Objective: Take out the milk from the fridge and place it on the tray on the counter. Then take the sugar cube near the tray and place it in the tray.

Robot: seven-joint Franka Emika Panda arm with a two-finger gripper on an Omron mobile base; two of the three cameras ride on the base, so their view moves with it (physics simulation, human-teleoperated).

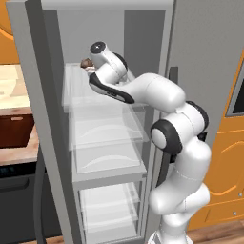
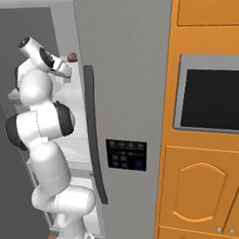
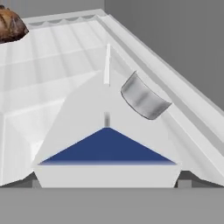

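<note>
The milk (image 3: 105,131), a white gable-top carton with a blue band and a grey cap, stands on the top glass shelf of the fridge (image 1: 47,119) and is seen from very close. My gripper (image 3: 109,183) is open, one dark fingertip at each lower corner of the carton, so the carton sits between the fingers. I cannot tell whether they touch it. In the left base view the arm reaches into the top shelf, with the gripper (image 1: 89,70) at the carton. At the far left a dark brown flat shape, likely the tray (image 1: 14,128), lies on the counter (image 1: 19,152). The sugar cube is out of view.
A small brown rounded lump (image 3: 11,26) sits farther back on the same shelf. The fridge's side wall (image 3: 175,52) runs close along the carton. More glass shelves and drawers (image 1: 107,157) lie below. Right of the fridge door (image 2: 125,92) is a built-in oven (image 2: 208,94) among orange cabinets.
</note>
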